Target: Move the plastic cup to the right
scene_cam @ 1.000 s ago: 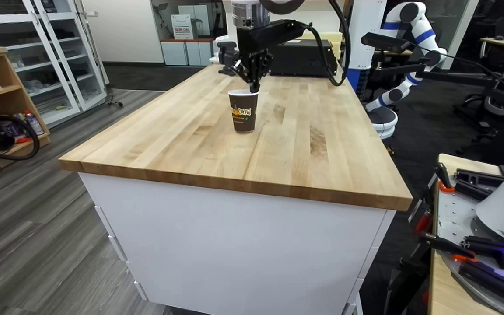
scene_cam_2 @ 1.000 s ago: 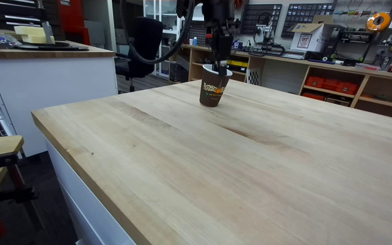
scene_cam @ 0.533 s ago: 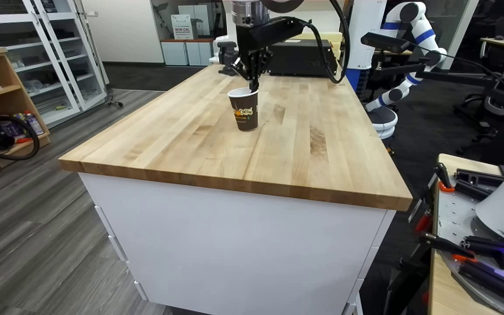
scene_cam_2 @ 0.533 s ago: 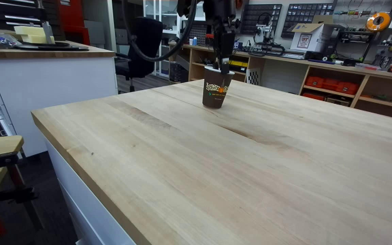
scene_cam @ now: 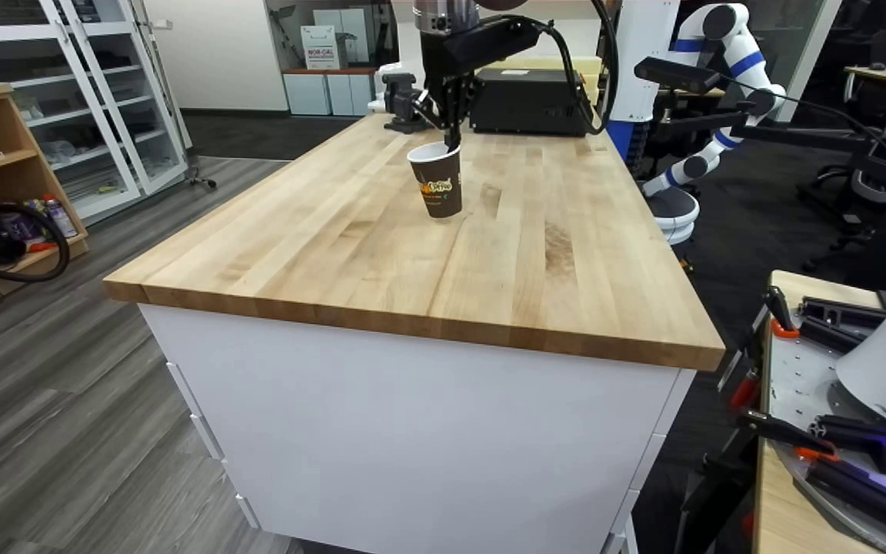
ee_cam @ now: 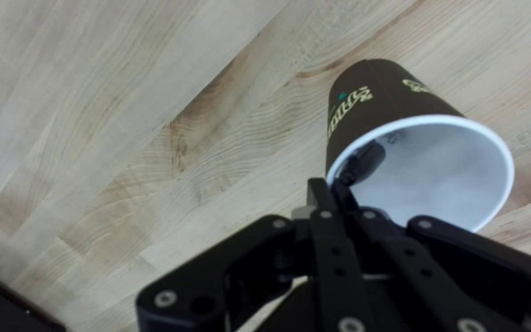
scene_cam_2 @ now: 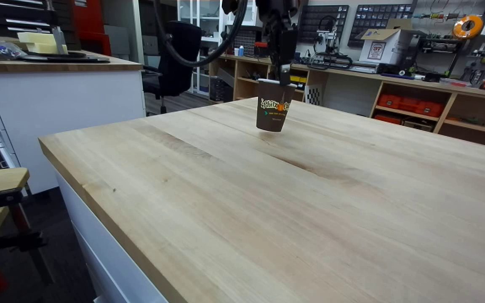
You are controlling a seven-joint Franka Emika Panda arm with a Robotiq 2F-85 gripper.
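Narrow and pointing down, the black gripper [ee_cam: 331, 186] pinches the wall of the plastic cup [scene_cam: 441, 188] at the rim: in the wrist view one finger lies outside the wall and the other inside, and most of the white mouth shows past them. The plastic cup is dark brown with yellowish lettering, a small green mark and a pale rim. It hangs a little tilted, its base just above the wooden tabletop [scene_cam_2: 310, 210]. A black cable [scene_cam_2: 192, 63] loops down from the top of an exterior view.

Farther along the wooden tabletop stands a large black box [scene_cam: 524, 104], and near it a small dark device [scene_cam: 403, 96] too indistinct to name. Past one long edge, a white robot arm [scene_cam: 751, 65] with blue bands shows in an exterior view; on the opposite side, well apart, stand glass-doored cabinets [scene_cam: 89, 100]. In an exterior view an office chair [scene_cam_2: 185, 38] stands beyond the wooden tabletop, and a long bench [scene_cam_2: 347, 72] carries a white box [scene_cam_2: 379, 46] with raised flaps, red cases [scene_cam_2: 411, 104] shelved below.
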